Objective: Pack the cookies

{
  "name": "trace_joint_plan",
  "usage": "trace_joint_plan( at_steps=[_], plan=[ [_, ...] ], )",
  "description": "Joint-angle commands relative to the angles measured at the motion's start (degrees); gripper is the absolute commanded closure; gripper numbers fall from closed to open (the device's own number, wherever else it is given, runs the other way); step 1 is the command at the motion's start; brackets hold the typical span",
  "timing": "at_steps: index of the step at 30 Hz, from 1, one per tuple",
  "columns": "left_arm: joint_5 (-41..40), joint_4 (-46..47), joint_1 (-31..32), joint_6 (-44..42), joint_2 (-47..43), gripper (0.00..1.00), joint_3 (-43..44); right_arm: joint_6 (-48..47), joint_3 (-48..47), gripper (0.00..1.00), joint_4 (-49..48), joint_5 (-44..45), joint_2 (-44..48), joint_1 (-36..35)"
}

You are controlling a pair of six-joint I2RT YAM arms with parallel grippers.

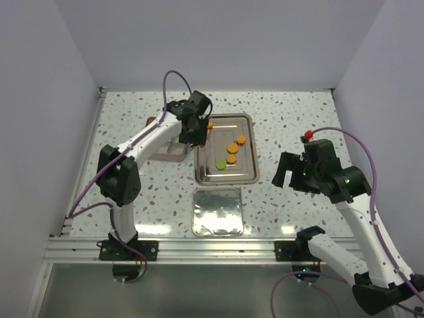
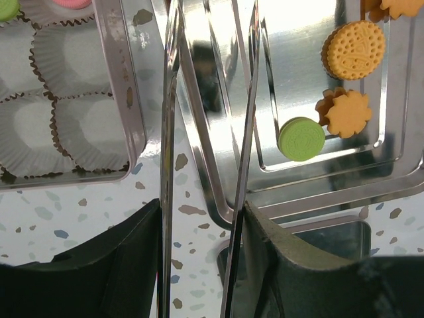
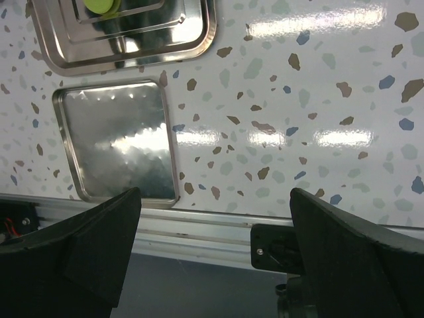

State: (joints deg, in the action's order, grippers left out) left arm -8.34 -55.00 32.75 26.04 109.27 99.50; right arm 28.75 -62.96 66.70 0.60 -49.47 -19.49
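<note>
item one, steel tray [image 1: 246,173], my landmark, lying on the speckled table [image 1: 298,112]. item two, cookies [image 1: 232,149]: on the tray i count four orange and one green cookie [image 2: 301,138]. the green one lies toward the tray's near left corner, with a flower-edged orange cookie [image 2: 348,112] just beside it and a round orange cookie [image 2: 354,50] near that. item three, box [image 2: 119,99] lined with white paper cups [image 2: 79,126], just left of the tray. a pink cookie [image 2: 69,2] and a second green cookie [image 2: 5,8] sit in cups at one end, both cut off by the edge of my view. item four, flat lid [image 3: 116,139], just on my side of the tray. item five, left gripper [image 1: 192,129], over the tray's left rim, jaws about half apart. that rim shows in the gap and i see nothing held. item six, right gripper [image 3: 218,258], well right of the tray, jaws spread wide, holding nothing.
</note>
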Motion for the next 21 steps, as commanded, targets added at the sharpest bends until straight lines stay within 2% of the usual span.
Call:
trace_joint_plan(
  at_steps=[1,15,21],
  plan=[
    [0.0,2.5,-0.1,0.7,-0.9,0.46,-0.3,1.0,0.3,0.02,0.9,1.3,0.8,-0.1],
    [-1.5,2.4,-0.1,-0.6,3.2,0.47,0.9,0.2,-0.3,0.03,2.0,2.9,1.0,-0.1],
    [-2.1,2.0,-0.1,-1.2,5.8,0.47,4.0,-0.5,-0.8,0.02,1.9,3.2,0.2,-0.1]
  ],
)
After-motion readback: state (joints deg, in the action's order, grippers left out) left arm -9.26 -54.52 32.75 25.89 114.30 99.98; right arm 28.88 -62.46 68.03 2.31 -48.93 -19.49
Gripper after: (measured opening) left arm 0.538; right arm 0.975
